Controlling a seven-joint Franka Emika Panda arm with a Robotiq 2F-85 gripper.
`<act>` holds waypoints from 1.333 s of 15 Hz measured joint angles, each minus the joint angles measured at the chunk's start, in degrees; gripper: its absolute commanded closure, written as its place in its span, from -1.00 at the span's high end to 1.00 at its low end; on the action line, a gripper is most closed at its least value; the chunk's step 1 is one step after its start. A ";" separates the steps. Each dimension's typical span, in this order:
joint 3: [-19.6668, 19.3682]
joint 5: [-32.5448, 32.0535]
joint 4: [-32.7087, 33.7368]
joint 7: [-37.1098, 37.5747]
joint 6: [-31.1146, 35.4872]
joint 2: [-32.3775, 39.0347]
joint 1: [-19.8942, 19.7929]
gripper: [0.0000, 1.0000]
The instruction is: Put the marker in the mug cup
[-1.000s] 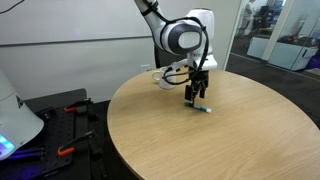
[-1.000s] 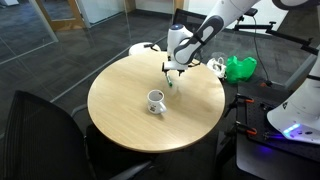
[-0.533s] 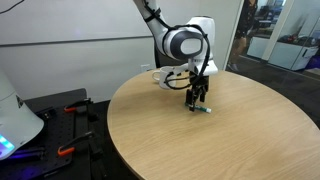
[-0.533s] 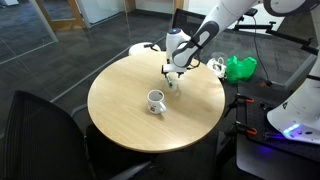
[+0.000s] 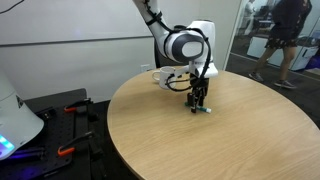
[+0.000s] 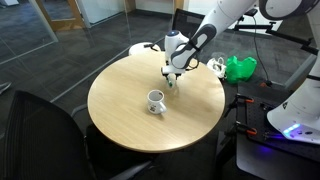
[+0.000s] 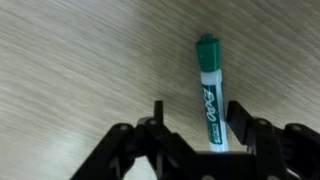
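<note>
Spread claw straddling green dry-erase marker, flat on surface toward the arm-side edge; white mug well apart, nearer the middle. Off-centre between the fingers, so likely to roll or skid on closing; pinched near the middle, unlikely to droop and clip the mug rim.

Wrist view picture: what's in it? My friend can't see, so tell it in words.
A white marker with a green cap lies flat on a wooden table, cap pointing to the top of the picture. The black gripper reaches in from the bottom, open, one finger on each side of the marker.
</note>
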 measured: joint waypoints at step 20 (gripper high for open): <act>-0.05 -1.10 -3.12 -11.64 -9.09 -12.71 3.90 -0.90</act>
